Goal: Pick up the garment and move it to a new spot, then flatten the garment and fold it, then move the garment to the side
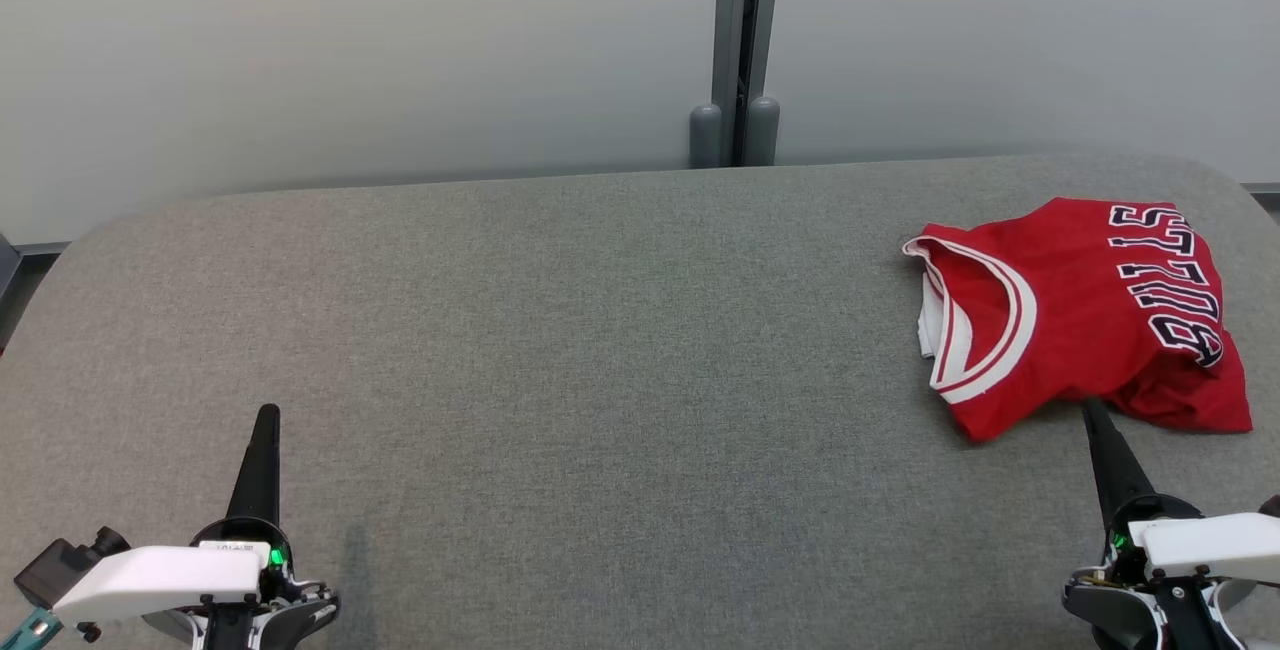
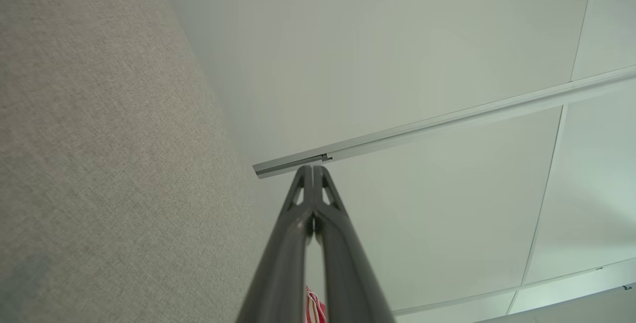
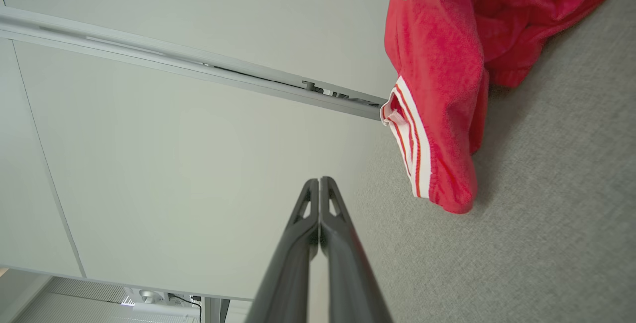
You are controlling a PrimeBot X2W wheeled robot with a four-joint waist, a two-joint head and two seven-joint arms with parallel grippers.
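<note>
Red jersey (image 1: 1080,315) sits at far R of grey table (image 1: 600,330), bunched into a compact, half-doubled heap, collar facing centre, BULLS lettering on top, near hem rumpled. L gripper (image 1: 267,414) is pinched tight, empty, low on L side, well apart from the cloth. R gripper (image 1: 1090,406) is also pinched tight, empty, tip just beside jersey's near edge, can't tell if touching. My read: fits 2 stages, either a loose heap waiting for pickup or a rough fold parked at the side. Folds aren't crisp enough to settle it, so I'm not calling a next move; any grab would need jaws parted before contact
</note>
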